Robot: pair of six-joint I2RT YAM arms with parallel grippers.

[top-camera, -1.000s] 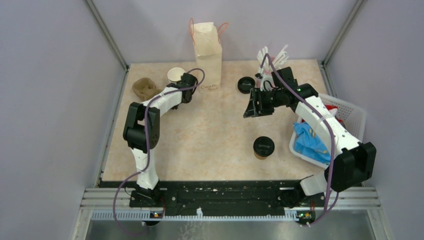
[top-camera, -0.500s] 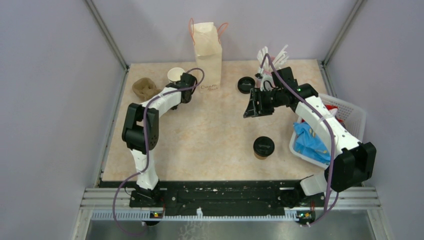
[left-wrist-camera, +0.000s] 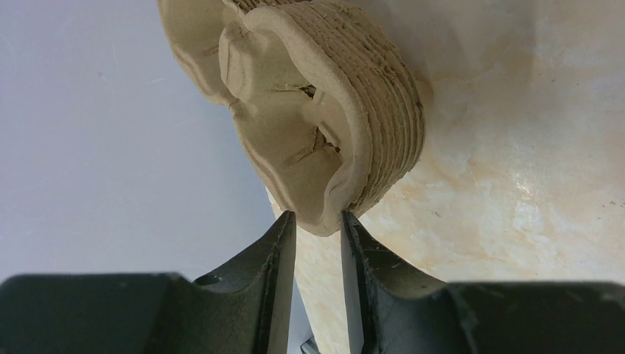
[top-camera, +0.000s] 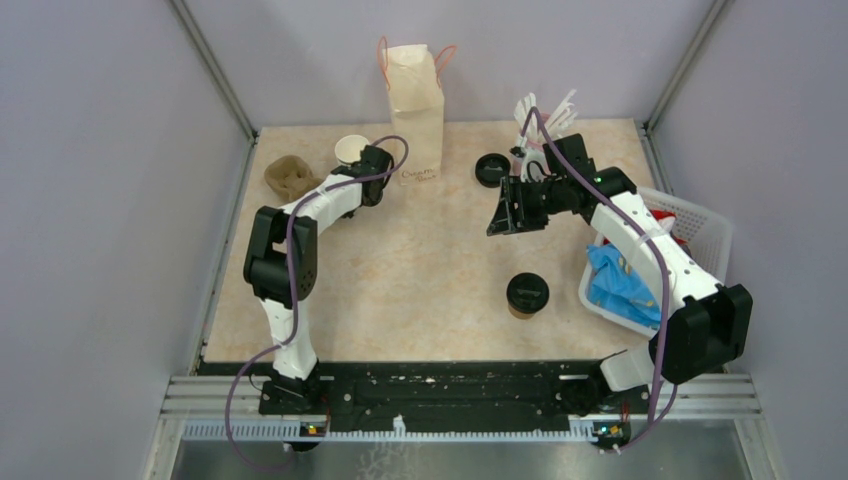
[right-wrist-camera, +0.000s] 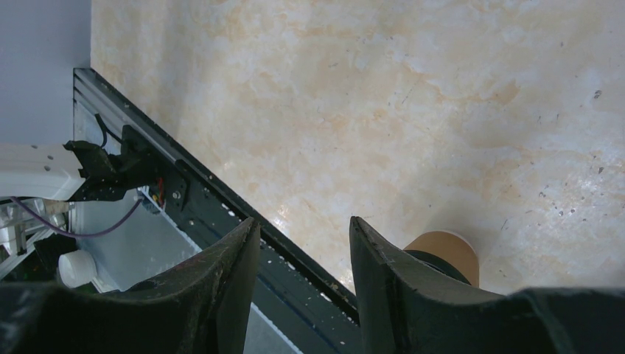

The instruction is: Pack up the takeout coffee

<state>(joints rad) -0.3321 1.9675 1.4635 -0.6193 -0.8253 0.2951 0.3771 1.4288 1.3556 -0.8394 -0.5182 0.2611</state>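
Observation:
The takeout coffee [top-camera: 527,295], a brown cup with a black lid, stands at the near right of the table. In the right wrist view it [right-wrist-camera: 446,254] peeks out from behind my right finger. My right gripper [top-camera: 505,215] [right-wrist-camera: 304,228] is open and empty, held above the table well behind the coffee. My left gripper [top-camera: 325,182] [left-wrist-camera: 318,221] is at the far left. Its jaws are nearly together, at the rim of the top piece of a stack of brown pulp cup carriers [top-camera: 288,176] [left-wrist-camera: 324,118].
A tall paper bag [top-camera: 415,110] stands at the back centre. A stack of white-rimmed cups [top-camera: 351,150] is just left of it. A loose black lid [top-camera: 491,168] and white straws [top-camera: 545,115] lie at the back right. A white basket [top-camera: 712,235] holds a blue packet.

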